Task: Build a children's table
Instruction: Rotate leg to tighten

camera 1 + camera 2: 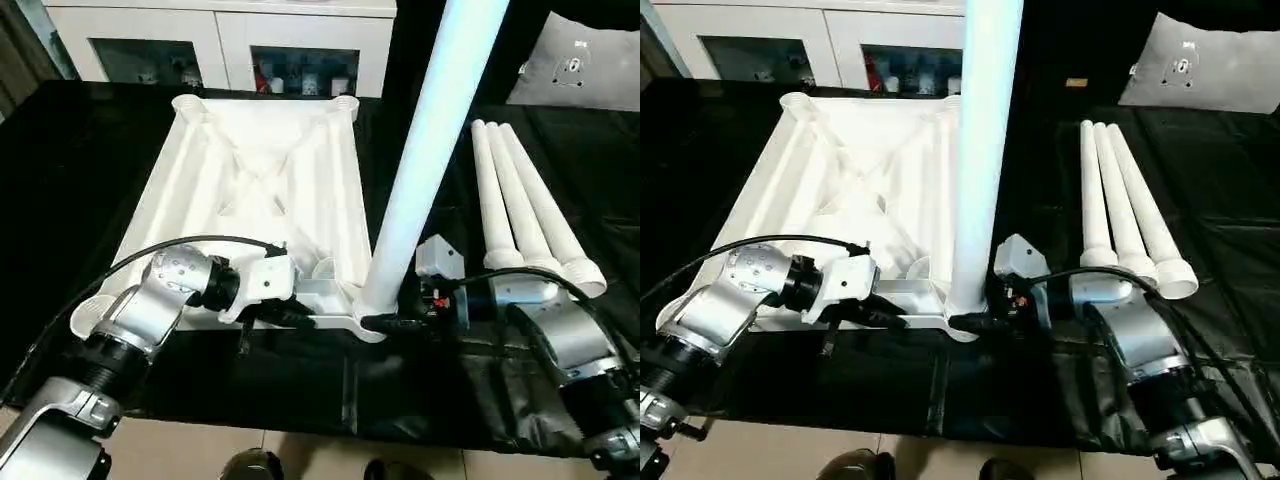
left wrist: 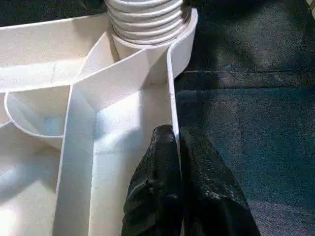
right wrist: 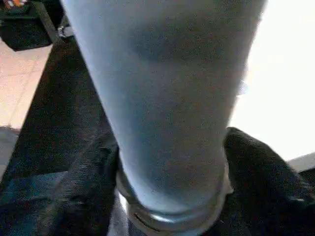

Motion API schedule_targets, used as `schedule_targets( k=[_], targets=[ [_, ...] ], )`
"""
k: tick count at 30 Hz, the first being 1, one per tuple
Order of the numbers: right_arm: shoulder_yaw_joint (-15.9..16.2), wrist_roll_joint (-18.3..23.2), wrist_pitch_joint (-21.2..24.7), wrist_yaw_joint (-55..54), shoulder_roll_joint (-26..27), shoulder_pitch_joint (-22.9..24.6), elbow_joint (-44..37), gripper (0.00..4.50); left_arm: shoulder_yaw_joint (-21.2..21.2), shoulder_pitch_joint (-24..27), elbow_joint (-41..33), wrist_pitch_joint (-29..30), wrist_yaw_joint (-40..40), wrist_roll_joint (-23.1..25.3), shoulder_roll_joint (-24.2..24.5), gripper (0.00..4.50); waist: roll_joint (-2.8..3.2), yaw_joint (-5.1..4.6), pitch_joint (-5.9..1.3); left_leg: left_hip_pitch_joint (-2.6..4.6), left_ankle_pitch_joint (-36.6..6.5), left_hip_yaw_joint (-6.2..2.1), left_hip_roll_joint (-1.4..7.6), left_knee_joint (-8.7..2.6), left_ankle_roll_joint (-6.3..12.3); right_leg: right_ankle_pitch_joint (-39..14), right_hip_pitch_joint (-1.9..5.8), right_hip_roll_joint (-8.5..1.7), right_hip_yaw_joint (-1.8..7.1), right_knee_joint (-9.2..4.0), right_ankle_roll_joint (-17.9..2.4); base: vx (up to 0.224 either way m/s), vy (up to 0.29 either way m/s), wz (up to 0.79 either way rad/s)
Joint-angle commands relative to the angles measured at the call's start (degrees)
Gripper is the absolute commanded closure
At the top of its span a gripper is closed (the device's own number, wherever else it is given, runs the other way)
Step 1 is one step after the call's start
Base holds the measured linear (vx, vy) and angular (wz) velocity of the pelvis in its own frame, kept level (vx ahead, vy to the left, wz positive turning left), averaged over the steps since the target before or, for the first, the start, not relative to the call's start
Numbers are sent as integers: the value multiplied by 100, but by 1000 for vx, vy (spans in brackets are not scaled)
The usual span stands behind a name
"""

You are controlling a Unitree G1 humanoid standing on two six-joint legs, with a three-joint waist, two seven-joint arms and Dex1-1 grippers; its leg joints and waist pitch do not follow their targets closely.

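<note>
The children's table top (image 1: 250, 170) lies upside down on a black cloth, ribs and corner sockets facing up. One white leg (image 1: 420, 150) stands upright in its near right corner socket. My right gripper (image 1: 385, 322) reaches in from the right at the foot of this leg, and in the right wrist view its black fingers (image 3: 88, 187) press against both sides of the leg (image 3: 167, 98). My left gripper (image 2: 176, 135) is shut on the top's thin near rim (image 2: 171, 88), a little left of that socket. Three more legs (image 1: 525, 200) lie side by side to the right.
The black cloth (image 1: 300, 390) ends just in front of my arms, with tan floor below. A white cabinet with glass doors (image 1: 220, 40) stands behind the table top. A white cushion-like thing (image 1: 580, 65) lies at the far right.
</note>
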Motion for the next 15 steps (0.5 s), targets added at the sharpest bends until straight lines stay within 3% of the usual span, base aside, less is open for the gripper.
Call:
schedule_targets(
  k=[1,9,15],
  targets=[
    [48,20,18,153,-53,-34,-15,165,-272,-31,65,-136,-220,124,-53,450,-50,-38,-388,93,-743,-172,427,-384,427,-1019,257,-530,296,-345,-1453,0,0,0],
    [62,209,266,211,20,204,-171,183,-184,43,85,-43,-197,34,-89,450,-23,-29,-364,94,-773,-171,430,-392,437,-1006,244,-531,296,-357,-1462,0,0,0],
    [-116,532,869,-536,454,750,-775,183,46,275,-323,632,438,-83,-359,450,12,-42,-254,92,-1109,-195,459,-471,311,-1299,212,-533,314,-404,-1407,0,0,0]
  ],
)
